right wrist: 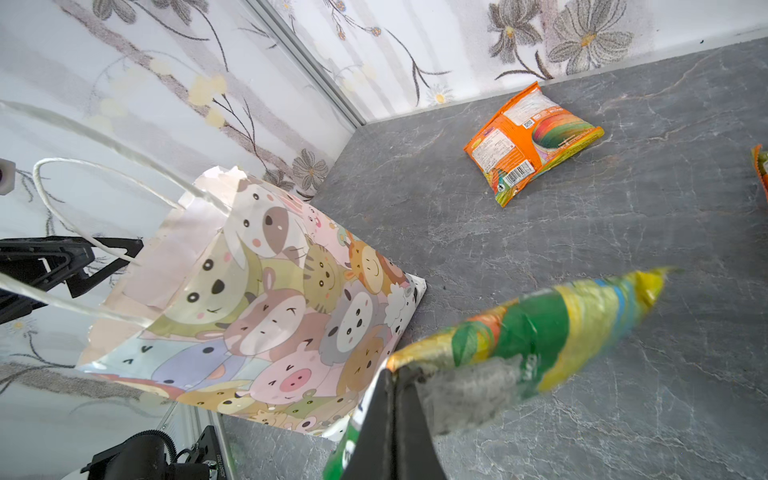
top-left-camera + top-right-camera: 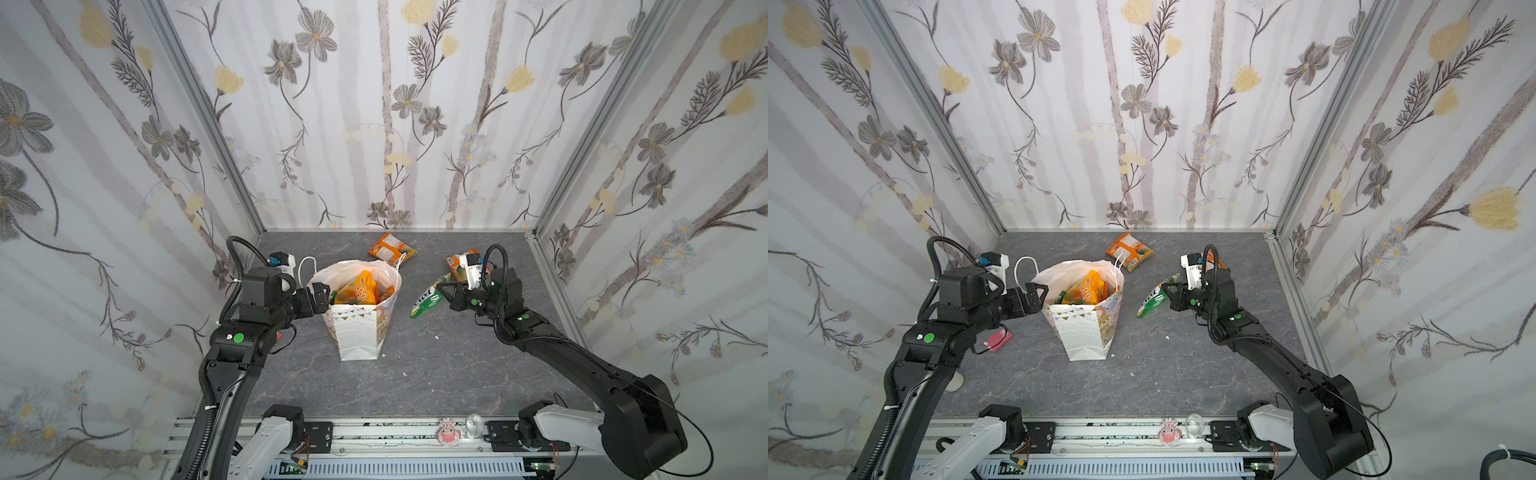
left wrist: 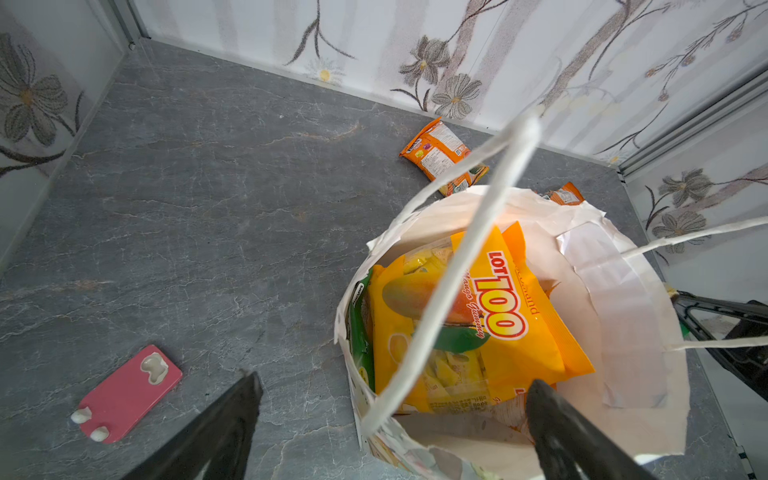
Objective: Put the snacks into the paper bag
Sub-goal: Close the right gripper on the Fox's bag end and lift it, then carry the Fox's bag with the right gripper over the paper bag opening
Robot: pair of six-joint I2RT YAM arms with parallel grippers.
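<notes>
White paper gift bag (image 2: 357, 332), dotted, bunting print, cord handles: upright mid-surface, mouth open, rim crumpled. Contents: several foil packets, the uppermost a yellow-orange mango-print packet (image 3: 478, 324) reaching close to the rim.

Green-and-yellow crinkly foil packet (image 2: 426, 301): to the right of the bag and apart from it, held near the middle of its length, apparently lifted off the grey marbled surface (image 2: 436, 374). Holder: right hand (image 1: 392, 374), clamped tight there.

Orange foil packets, two, loose on the surface: one (image 2: 390, 248) just behind the bag, one (image 3: 565, 194) farther right, partly hidden by the right wrist in both top views.

Left hand (image 2: 322, 294): spread wide, holding nothing, one finger over the bag's mouth and one outside its left wall.

Pink flat rectangular slab (image 3: 129, 392): on the surface left of the bag; not part of the job.

Hazards, as judged:
- A pinch near the middle lets the packet swing, and it may slip.
- A cord handle (image 3: 521, 137) arches across the mouth and could snag the packet.
- The bag looks nearly full, so a dropped packet may perch on top and slide out.
- With no hand gripping it, the light bag could tip if nudged.
</notes>
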